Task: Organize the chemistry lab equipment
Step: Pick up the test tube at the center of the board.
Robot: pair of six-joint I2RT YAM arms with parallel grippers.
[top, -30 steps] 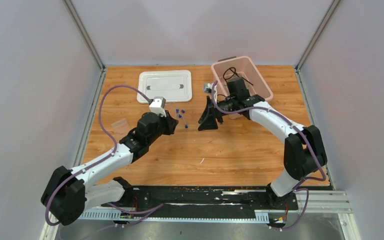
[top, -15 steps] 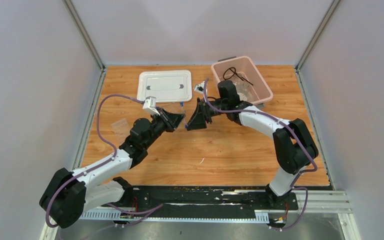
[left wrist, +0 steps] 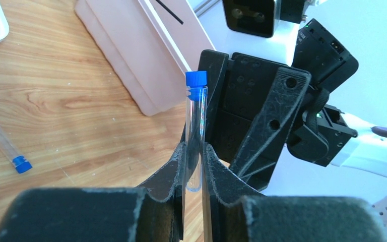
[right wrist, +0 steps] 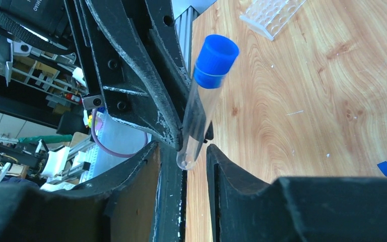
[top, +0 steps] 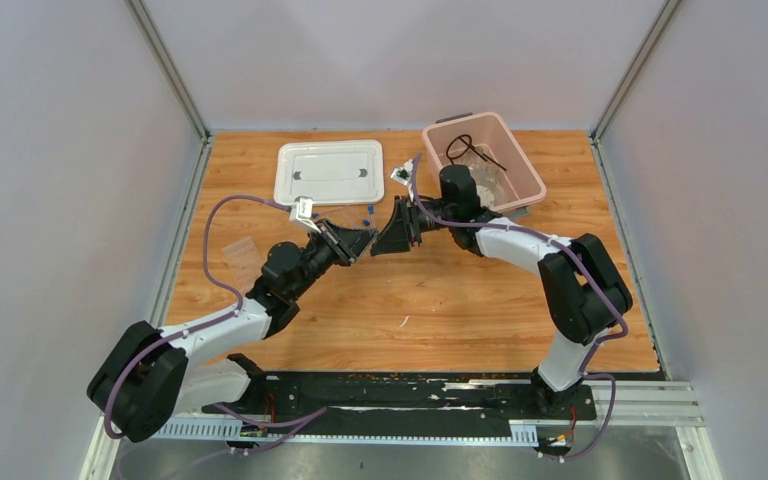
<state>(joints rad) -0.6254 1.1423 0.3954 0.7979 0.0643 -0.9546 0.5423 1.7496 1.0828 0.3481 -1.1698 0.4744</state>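
well, the left fingers [left wrist: 167, 174] are closed on the lower part of a blue-capped tube [left wrist: 197, 121], cap pointing away from the wrist. facing them tip to tip, the right fingers [right wrist: 148, 174] stand apart with that tube's rounded end between them; a gap shows on one side, and contact on the other i cannot tell. they meet above the worktop [top: 440, 300], near the white lid [top: 330, 172] and the pink bin [top: 532, 185]. another tube [left wrist: 2, 138] lies flat on the wood. the clear tube rack [right wrist: 272, 15] lies apart on the left side; the black wire ring tripod [top: 463, 148] sits in the bin.
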